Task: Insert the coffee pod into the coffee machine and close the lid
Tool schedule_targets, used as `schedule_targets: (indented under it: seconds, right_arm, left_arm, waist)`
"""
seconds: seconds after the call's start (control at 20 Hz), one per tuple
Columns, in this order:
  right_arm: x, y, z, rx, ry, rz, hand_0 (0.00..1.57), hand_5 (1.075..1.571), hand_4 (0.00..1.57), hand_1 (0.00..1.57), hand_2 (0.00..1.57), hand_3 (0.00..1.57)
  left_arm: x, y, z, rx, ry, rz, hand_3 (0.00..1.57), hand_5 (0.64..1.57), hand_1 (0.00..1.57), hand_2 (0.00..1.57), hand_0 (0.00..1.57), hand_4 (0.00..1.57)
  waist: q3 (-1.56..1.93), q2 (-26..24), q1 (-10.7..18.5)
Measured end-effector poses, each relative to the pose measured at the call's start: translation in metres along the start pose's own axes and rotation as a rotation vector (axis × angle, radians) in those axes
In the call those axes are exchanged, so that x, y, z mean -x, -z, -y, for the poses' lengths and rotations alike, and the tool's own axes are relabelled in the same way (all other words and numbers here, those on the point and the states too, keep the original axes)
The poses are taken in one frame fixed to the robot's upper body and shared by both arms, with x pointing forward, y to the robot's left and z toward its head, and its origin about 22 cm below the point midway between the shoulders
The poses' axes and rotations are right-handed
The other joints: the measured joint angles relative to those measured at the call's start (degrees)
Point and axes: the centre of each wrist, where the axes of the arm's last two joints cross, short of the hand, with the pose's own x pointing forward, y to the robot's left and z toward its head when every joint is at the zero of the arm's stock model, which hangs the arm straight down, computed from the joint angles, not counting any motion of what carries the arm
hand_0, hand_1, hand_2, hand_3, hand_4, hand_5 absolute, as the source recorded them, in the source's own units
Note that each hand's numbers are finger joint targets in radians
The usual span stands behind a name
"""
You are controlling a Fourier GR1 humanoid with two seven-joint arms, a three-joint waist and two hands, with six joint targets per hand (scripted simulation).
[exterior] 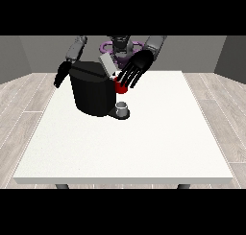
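The hand at the view's right [137, 66] hangs over the top front of the machine [92, 90], its black fingers [129, 78] straight and spread apart, pointing down and toward the camera. They hold nothing. The fingertips reach just over a red thing at the machine [121, 88], a small rounded glossy shape at the machine's right side; whether they touch it cannot be told.

Just behind the fingers a flat grey lid [107, 64] stands tilted up, a narrow slab with a paler face.

The machine is a matte black block with rounded sides and a flat top, wider above than at its foot. At its base a dark round platform juts out toward the camera, and on it sits a small grey thing [123, 107], cup-shaped with a lighter rim; it may be the pod, but that cannot be told.

The hand at the view's left [60, 75] hangs beside the machine's upper left corner, black, fingers pointing down, their pose unclear.

All stands on a table [144, 147], white, smooth, square-cornered.
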Motion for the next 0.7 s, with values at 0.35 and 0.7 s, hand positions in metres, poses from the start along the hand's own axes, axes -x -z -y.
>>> schedule_targets:
  seconds: [0.35, 0.7]
  right_arm:
    - [0.052, -0.025, 0.015, 0.032, 0.0, -0.15, 0.0, 1.571, 0.0, 0.0, 0.0, 0.0]
    - [0.092, -0.06, 0.031, 0.076, -0.009, -0.294, 0.0, 1.571, 0.0, 0.0, 0.0, 0.0]
  left_arm:
    - [-0.006, -0.004, 0.069, 0.13, -0.123, -0.003, 0.0, 1.571, 0.0, 0.13, 0.0, 0.0]
    - [-0.005, -0.031, 0.167, 0.1, -0.702, -0.009, 0.0, 1.571, 0.0, 0.0, 0.0, 0.0]
  waist:
    - [-0.07, -8.51, 5.63]
    - [-0.23, -18.23, 12.47]
